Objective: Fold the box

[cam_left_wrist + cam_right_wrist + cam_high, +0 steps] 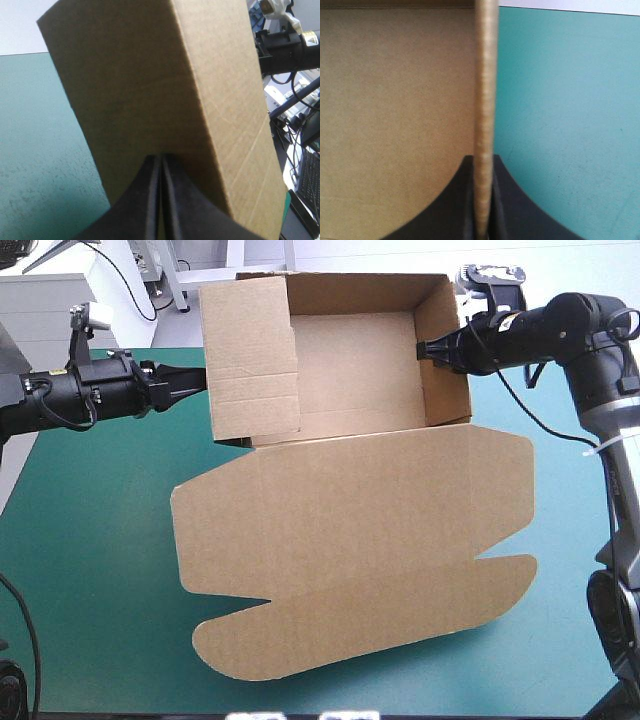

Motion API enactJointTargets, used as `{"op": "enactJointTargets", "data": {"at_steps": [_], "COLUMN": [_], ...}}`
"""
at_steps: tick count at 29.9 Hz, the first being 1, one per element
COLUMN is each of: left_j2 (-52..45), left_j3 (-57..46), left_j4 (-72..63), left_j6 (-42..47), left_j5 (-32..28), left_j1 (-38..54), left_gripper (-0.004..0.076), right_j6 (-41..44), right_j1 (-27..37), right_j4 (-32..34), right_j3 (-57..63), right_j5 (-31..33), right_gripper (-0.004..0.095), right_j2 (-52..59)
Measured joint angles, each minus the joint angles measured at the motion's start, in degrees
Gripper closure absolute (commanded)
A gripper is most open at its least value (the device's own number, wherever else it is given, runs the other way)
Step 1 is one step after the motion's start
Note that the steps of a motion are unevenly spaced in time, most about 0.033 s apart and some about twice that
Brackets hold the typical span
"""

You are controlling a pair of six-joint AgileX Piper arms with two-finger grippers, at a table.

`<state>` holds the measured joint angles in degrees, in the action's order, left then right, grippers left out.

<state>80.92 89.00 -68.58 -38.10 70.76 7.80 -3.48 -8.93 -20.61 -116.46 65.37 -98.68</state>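
Box (350,510), open tray, left tool (198,378) and right tool (422,348) each clamped on a side wall.

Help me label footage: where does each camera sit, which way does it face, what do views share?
High view: above, behind the robot, looking forward and down at the box on the teal-green cover; left gripper and right gripper show at opposite walls.
Left wrist view: on the left wrist, facing a wall's outer face; shut fingers show.
Right wrist view: on the right wrist, along a wall's edge; fingers clamp it.
Shared: the box, in all.
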Motion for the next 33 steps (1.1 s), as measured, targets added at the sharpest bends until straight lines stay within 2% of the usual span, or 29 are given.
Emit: {"op": "enactJointTargets", "data": {"at_steps": [5, 8, 10, 15, 17, 24, 33], "left_j2": [0.0, 0.0, 0.0, 0.0, 0.0, 0.0, 0.0], "left_j3": [0.0, 0.0, 0.0, 0.0, 0.0, 0.0, 0.0], "left_j4": [0.0, 0.0, 0.0, 0.0, 0.0, 0.9, 13.0], "left_j6": [0.7, 0.9, 0.9, 1.6, 2.7, 3.8, 7.6], "left_j5": [0.1, 0.1, 0.1, 0.1, 0.1, 0.1, 0.1], "left_j1": [0.0, 0.0, 0.0, 0.0, 0.0, -0.1, -1.6], "left_gripper": [0.0727, 0.0679, 0.0602, 0.0351, 0.0295, 0.0284, 0.0284], "right_j6": [0.2, 0.5, 0.8, 1.2, 1.3, 2.1, 3.8], "right_j1": [-1.2, -1.3, -1.3, -2.0, -2.4, -4.1, -9.2], "right_j4": [0.0, 0.3, 0.8, 2.3, 2.7, 2.5, 5.3], "right_j3": [0.0, 0.0, 0.0, 0.0, 0.0, 0.0, 0.0], "right_j5": [-0.8, -1.3, -1.5, -1.6, -1.7, -2.5, -6.6], "right_gripper": [0.0927, 0.0927, 0.0927, 0.0927, 0.0927, 0.0927, 0.0923], "right_j2": [-0.7, -0.7, -0.7, -1.2, -1.5, -3.3, -4.2]}}
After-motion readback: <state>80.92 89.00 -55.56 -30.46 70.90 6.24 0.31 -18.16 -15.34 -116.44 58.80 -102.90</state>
